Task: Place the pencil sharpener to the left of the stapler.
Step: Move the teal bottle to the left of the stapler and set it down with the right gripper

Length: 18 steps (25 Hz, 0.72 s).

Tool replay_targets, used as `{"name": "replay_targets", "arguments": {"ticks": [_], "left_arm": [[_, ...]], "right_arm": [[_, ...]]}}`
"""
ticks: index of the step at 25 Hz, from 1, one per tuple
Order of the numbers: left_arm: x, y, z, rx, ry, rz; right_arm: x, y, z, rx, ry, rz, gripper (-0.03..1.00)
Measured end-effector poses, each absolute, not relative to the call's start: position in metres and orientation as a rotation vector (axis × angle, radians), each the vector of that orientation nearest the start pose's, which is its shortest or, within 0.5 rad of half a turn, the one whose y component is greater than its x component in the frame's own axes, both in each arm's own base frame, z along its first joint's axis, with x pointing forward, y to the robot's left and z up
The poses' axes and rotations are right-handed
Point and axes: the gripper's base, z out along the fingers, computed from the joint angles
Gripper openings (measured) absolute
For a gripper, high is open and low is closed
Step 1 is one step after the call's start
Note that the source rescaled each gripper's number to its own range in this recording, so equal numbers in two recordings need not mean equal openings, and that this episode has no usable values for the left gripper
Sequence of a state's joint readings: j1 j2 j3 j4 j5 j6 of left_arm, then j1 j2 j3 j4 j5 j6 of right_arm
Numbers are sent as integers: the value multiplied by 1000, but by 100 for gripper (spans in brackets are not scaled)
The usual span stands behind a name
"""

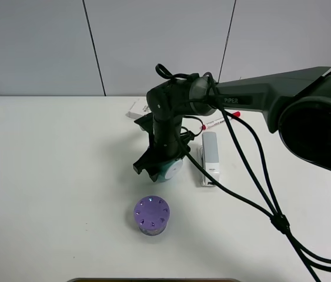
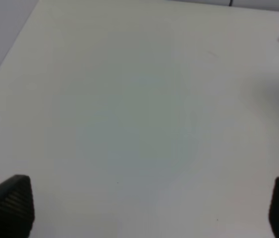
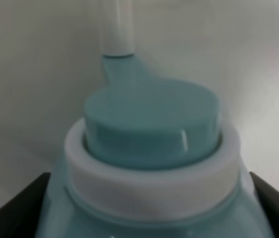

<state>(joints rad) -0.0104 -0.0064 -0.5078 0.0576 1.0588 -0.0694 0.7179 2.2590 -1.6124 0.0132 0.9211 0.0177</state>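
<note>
Glossy teal sharpener (image 3: 151, 129) (white collar), long grey stapler (image 1: 210, 154)

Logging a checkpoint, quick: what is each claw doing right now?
Left claw: open, holding nothing.
Right claw: closed on the pencil sharpener.

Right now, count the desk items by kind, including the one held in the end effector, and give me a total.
Pencil sharpener: 1
Stapler: 1
Purple cylinder: 1
Marker: 1
White box: 1
Total: 5
</note>
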Motion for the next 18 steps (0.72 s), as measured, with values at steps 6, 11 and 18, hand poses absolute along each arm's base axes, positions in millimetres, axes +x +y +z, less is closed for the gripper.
{"name": "replay_targets", "arguments": {"ticks": [6, 11, 18], "left_arm": [[-7, 5, 280, -63, 2026, 18], [-7, 5, 280, -63, 2026, 18], [-7, 5, 280, -63, 2026, 18]], "right_arm": [[333, 292, 110, -1023, 2865, 74, 0], [334, 292, 110, -1022, 2863, 75, 0], [334, 292, 110, -1018, 2865, 75, 0]]}}
